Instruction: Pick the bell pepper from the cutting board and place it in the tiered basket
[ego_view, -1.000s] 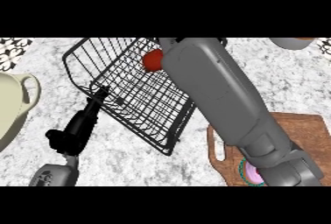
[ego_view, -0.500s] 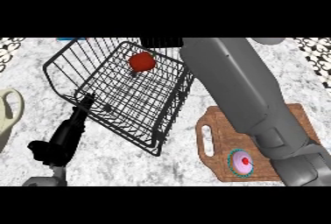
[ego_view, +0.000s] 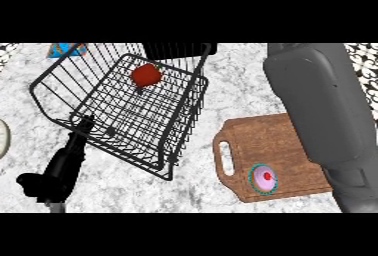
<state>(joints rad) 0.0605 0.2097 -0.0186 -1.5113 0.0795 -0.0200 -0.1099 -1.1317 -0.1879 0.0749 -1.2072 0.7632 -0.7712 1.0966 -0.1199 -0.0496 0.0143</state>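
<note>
Red bell pepper (ego_view: 146, 75) down inside the black wire tiered basket (ego_view: 140, 125), near its far end, not on the cutting board (ego_view: 295, 140). Brown board just to the right of the basket, with a small round pink and green thing (ego_view: 263, 180) on its near corner. Left hand (ego_view: 63, 167) low on the left, fingers straight, holding nothing, tips right by the basket's rim. Grey right forearm (ego_view: 317, 110) over the board, its hand out of sight. White and grey speckled tabletop (ego_view: 244, 75) under everything. Blue box (ego_view: 66, 50) at the back left.
</note>
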